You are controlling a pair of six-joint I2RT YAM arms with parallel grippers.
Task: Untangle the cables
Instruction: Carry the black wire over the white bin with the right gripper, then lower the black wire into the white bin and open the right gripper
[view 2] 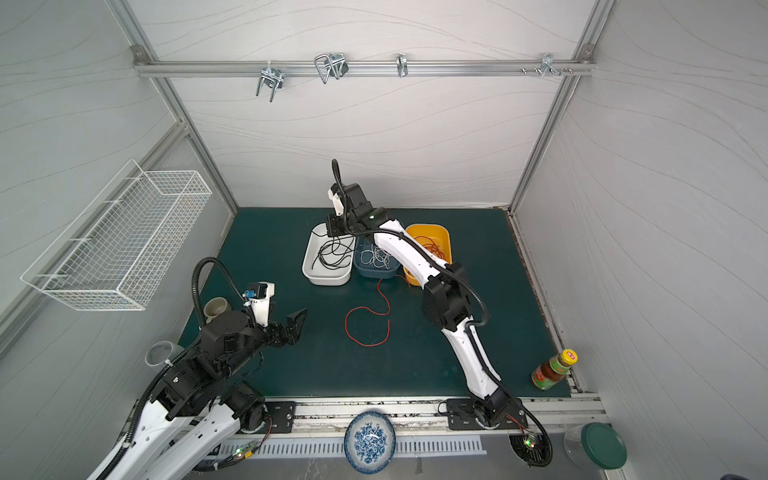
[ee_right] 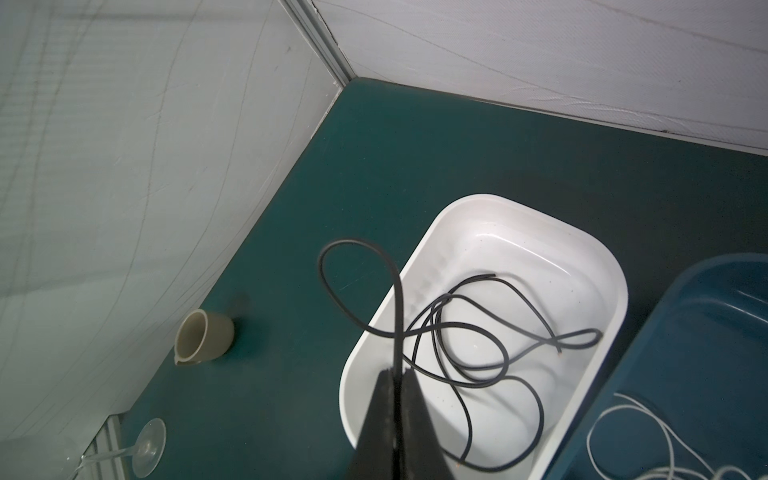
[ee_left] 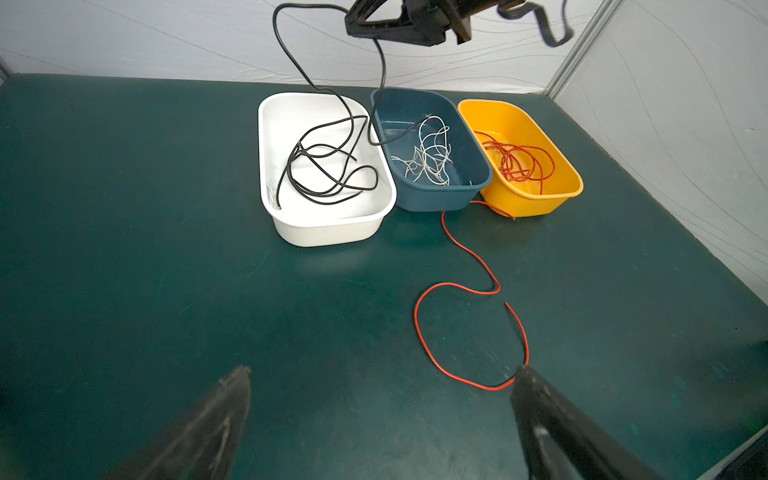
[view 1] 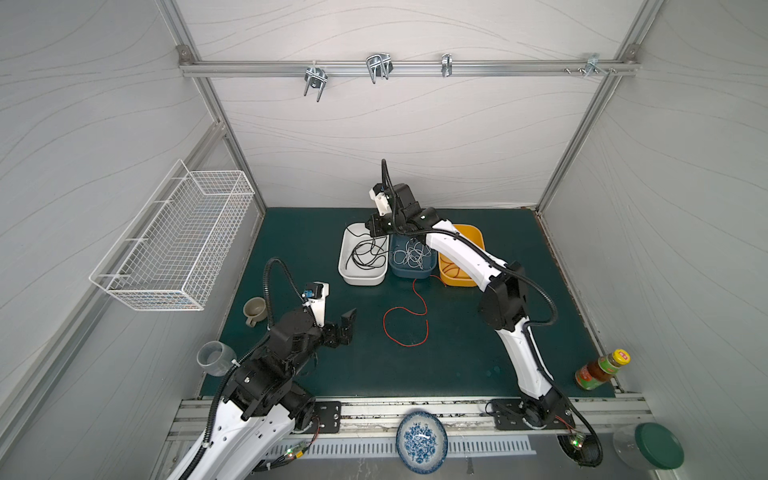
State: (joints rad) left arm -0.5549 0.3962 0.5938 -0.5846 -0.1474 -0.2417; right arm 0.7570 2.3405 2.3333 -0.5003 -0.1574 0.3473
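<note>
Right wrist view, item one: right gripper (ee_right: 397,370), jaws pressed together on a black cable (ee_right: 351,240), raised over the far-left white tray (ee_right: 498,199). The cable arches out past the tray's rim and falls back inside.

Item two: black cables (ee_left: 301,151), loosely coiled in the white tray. In the left wrist view I see one stretch of the held cable drop across the rim of the blue tray (ee_left: 440,199), middle of the row, and seemingly end beside the white cables (ee_left: 432,158) there.

Item three: red cables (ee_left: 523,162), heaped in the yellow tray (ee_left: 536,203), far right.

Item four: one red cable (ee_left: 416,322), loose on the mat (ee_left: 166,208). It forms an open loop at centre, and its far end runs to the foot of the yellow tray.

Item five: left gripper (ee_left: 382,370), near left, jaws wide apart, empty.

Step in hand, as I judge it: filing the black cable with its fellows. For the next move I would carry it further left so the stray stretch clears the blue tray without dragging white cables along. Then I would lower it and let go over the white tray. The red cable on the mat waits its turn, and the left gripper is the nearer one.
</note>
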